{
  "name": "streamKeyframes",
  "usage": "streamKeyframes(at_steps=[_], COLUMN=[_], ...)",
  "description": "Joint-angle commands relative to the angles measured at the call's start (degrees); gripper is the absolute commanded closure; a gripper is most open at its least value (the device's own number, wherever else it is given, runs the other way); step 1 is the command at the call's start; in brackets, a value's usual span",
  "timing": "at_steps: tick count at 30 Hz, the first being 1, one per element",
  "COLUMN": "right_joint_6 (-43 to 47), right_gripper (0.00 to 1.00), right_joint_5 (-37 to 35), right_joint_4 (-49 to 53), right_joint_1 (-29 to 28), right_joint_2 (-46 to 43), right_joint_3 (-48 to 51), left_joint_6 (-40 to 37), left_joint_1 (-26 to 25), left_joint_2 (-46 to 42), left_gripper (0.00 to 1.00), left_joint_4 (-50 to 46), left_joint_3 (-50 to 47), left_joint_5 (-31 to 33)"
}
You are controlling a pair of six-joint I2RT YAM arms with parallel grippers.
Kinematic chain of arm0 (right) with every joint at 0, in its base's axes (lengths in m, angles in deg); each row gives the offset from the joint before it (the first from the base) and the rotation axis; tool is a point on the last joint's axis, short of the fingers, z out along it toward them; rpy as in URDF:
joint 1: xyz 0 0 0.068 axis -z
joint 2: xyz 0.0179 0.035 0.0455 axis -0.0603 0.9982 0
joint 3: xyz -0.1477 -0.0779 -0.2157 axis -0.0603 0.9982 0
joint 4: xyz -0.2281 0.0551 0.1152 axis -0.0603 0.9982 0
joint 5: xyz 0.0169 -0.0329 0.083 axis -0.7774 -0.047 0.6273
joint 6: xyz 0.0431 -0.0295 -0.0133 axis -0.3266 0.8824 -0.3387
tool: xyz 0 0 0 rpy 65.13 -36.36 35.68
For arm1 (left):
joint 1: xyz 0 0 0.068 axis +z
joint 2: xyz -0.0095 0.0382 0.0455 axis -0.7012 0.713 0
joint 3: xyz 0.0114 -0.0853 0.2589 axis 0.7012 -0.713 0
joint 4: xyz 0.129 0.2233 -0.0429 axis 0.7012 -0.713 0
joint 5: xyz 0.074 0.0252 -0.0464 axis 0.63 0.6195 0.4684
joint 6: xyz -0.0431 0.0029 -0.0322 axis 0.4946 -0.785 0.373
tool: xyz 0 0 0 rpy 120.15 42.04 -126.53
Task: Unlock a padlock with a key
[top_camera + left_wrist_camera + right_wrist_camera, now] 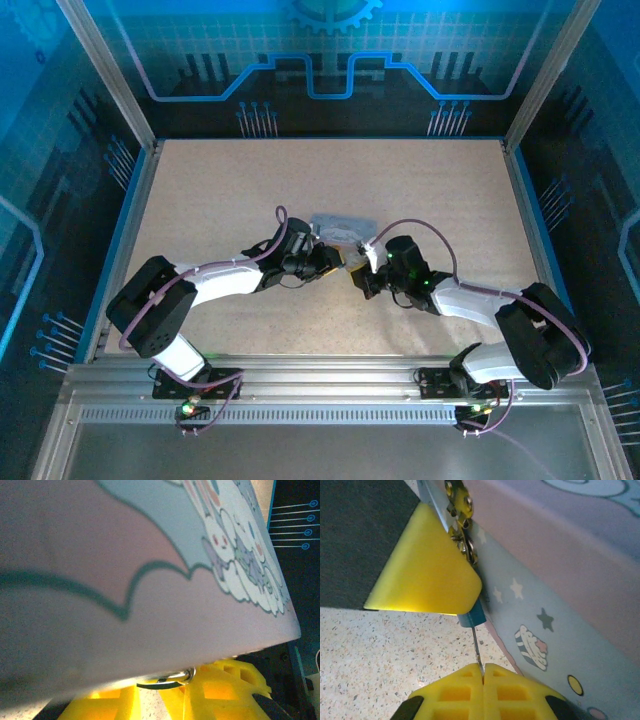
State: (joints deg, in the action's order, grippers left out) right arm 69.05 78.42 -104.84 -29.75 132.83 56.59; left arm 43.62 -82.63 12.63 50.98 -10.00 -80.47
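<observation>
At the hasp side of the tin box [555, 595], the right gripper [483, 674] is pinched tight on the key [476, 647], whose thin blade meets the underside of the blue padlock [471, 616] hanging against the tin's wall. The left gripper [167, 696] clamps the padlock, with its shackle [167, 678] just under the tin's edge. We judge that an off-axis twist could bend the key or slip it from the pads. A shifting tin could also drag the lock off the blade.
</observation>
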Motion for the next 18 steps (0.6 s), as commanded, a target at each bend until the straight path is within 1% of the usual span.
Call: streamKeyframes(at_steps=[1,18], right_joint_6=[-0.7,-1.6], right_gripper=[1.00,1.00], right_joint_5=[1.0,2.1], right_joint_4=[-2.2,-4.3], right_joint_1=[0.8,1.5], right_joint_2=[-1.0,-0.9], right_joint_3=[0.8,0.8], left_joint_6=[0.5,0.6], left_joint_1=[-0.4,-0.4], left_joint_2=[-1.9,-2.0], left_gripper=[0.85,0.85], left_joint_4=[3.0,3.5], left_joint_3=[-0.7,-1.0], left_joint_5=[-1.2,-1.3])
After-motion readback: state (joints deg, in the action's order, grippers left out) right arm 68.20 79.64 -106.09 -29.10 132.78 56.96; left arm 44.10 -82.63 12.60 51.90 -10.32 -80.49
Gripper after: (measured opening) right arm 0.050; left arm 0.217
